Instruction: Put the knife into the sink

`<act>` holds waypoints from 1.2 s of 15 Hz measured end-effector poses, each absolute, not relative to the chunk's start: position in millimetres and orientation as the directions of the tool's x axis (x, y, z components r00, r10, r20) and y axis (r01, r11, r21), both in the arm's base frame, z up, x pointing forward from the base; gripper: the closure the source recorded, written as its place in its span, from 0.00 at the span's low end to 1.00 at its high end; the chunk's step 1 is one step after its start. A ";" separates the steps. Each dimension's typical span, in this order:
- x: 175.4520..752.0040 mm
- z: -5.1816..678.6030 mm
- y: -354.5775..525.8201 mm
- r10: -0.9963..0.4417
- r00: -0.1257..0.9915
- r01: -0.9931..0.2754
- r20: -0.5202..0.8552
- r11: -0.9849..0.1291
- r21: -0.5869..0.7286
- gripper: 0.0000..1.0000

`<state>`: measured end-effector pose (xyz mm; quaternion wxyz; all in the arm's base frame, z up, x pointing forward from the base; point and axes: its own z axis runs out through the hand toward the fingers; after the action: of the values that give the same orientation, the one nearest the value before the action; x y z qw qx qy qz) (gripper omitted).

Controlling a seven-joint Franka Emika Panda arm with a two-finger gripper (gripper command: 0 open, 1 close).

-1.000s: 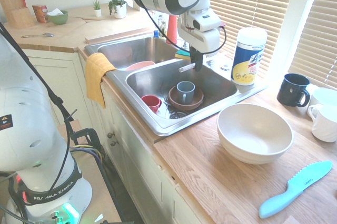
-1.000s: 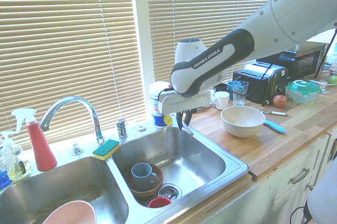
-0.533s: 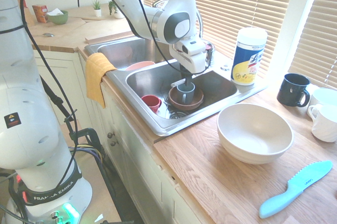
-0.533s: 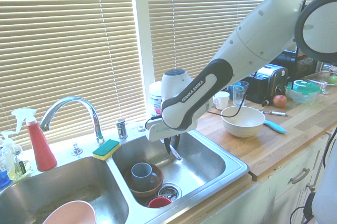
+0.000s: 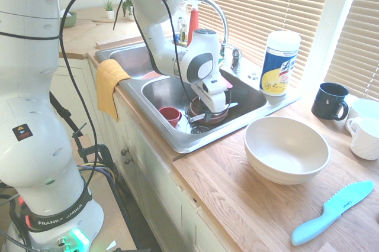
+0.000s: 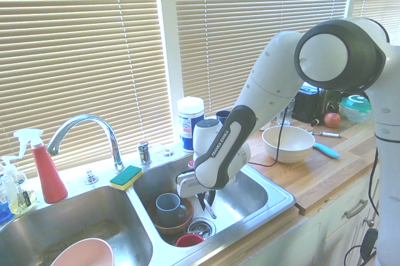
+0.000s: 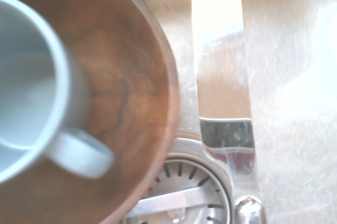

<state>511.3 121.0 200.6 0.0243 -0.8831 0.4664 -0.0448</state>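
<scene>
1. The hand (image 6: pixel 205 205) is pinching the knife (image 6: pixel 210 209) down inside the sink (image 6: pixel 270 206), in the basin nearer the white bowl (image 5: pixel 286 149).
2. Beside the knife, a wooden bowl (image 7: pixel 131 87) holds a grey-blue mug (image 7: pixel 68 103); the red cup (image 5: pixel 170 116) is by that basin's front wall.
3. The white bowl sits on the tabletop (image 5: pixel 216 196), near the sink's edge.

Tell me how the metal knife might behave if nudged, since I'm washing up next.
The knife looks like smooth, shiny metal, so it would probably stay stiff and could feel slippery. Its blade appears broad and flat, so it would likely slide rather than roll.
</scene>
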 end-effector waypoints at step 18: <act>531.6 132.9 119.9 -0.856 0.517 -0.855 0.022 -0.518 -0.030 0.00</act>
<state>531.6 119.9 132.9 0.0078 -0.8709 0.4911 -0.0171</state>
